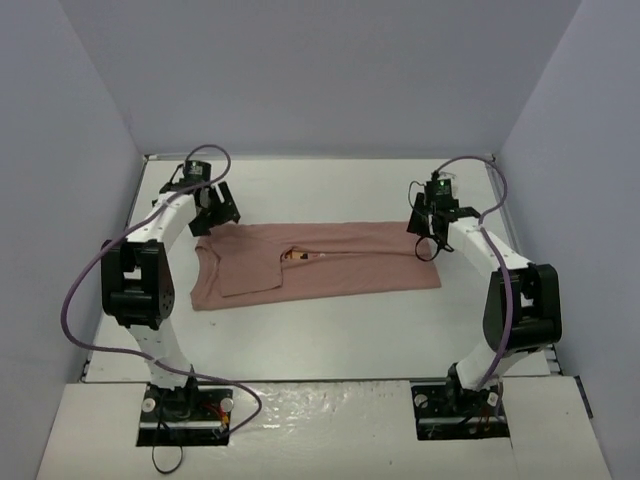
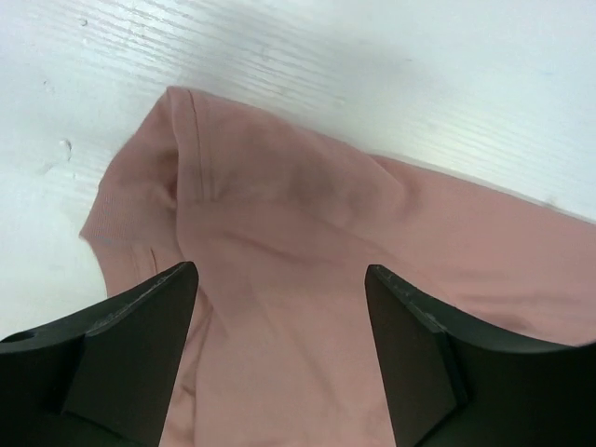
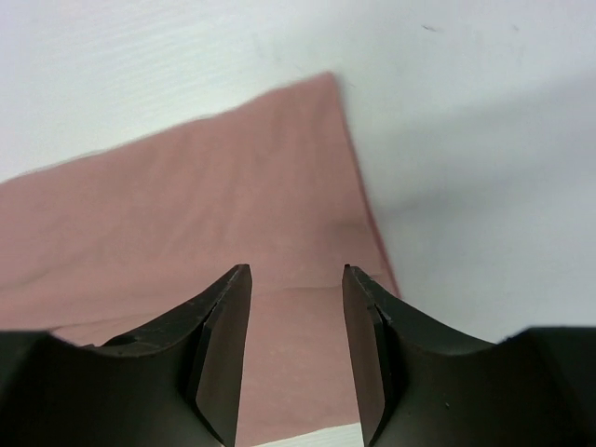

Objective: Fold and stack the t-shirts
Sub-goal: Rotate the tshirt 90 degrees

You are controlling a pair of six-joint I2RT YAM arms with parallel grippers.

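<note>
A dusty-pink t-shirt [image 1: 330, 268] lies folded lengthwise into a long band across the middle of the white table, with a bit of orange print [image 1: 297, 255] showing in a gap. My left gripper [image 1: 216, 212] is open over the shirt's far left end, above the sleeve [image 2: 177, 158], its fingers [image 2: 140, 345] apart with cloth [image 2: 279, 317] beneath. My right gripper [image 1: 430, 243] is open over the shirt's far right corner [image 3: 321, 93], with cloth [image 3: 296, 354] beneath, holding nothing.
The white table [image 1: 330, 330] is enclosed by pale grey walls on the left, right and back. The two arm bases stand at the near edge [image 1: 185, 405] [image 1: 460, 405].
</note>
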